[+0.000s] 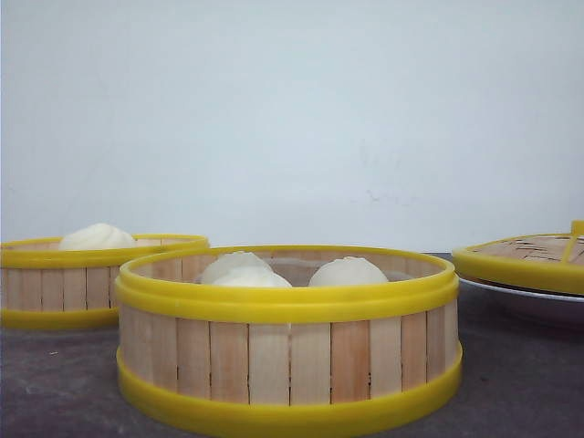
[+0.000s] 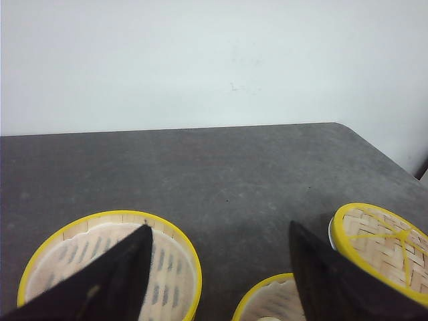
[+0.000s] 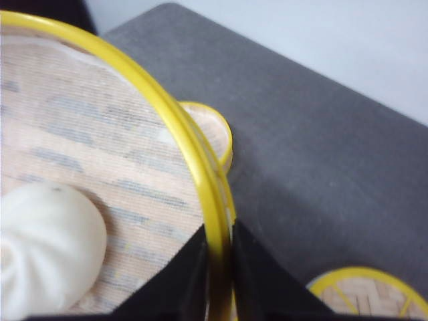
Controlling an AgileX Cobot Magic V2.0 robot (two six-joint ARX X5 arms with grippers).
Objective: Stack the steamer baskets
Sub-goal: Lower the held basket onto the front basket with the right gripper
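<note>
While the right gripper (image 3: 219, 267) pinches a steamer basket's (image 3: 100, 154) yellow rim between closed fingers, the left gripper (image 2: 217, 267) hangs spread wide, its fingertips in view.

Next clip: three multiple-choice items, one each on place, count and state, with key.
1. Front view: where is the lid? A) on the plate, right B) on the middle basket C) far left
2. Front view: how many baskets show? A) one B) two C) four
3. The right gripper is: A) open B) shut on a basket rim C) shut on the lid
Key: 1 A, the plate shows beneath it; 2 B, one middle, one left; 3 B, it pinches the yellow rim.
</note>
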